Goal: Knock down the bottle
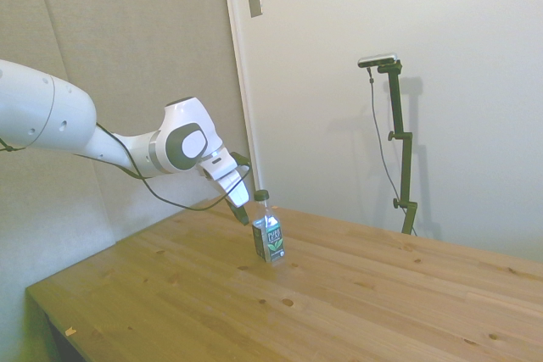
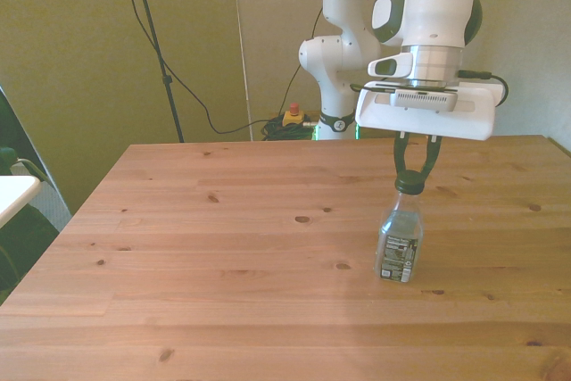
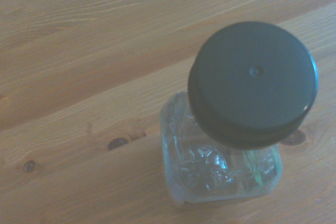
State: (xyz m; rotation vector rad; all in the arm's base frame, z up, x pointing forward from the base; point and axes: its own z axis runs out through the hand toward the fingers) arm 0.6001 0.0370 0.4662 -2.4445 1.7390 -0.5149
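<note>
One clear bottle (image 2: 399, 243), dark green cap, dark label, upright on table (image 2: 223, 247)

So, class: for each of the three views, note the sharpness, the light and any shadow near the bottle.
Side view: even room light, no bright glare on the bottle, only a faint shadow on the table. Front view: sharp, warm yellowish cast, soft shadow at the bottle's base. Wrist view: bluish and soft, the cap blurred from closeness, wood grain clearer.

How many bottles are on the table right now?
1. The bottle stands upright on the wooden table, towards the front view's right, just below the gripper. No other bottle shows in any view.
</note>
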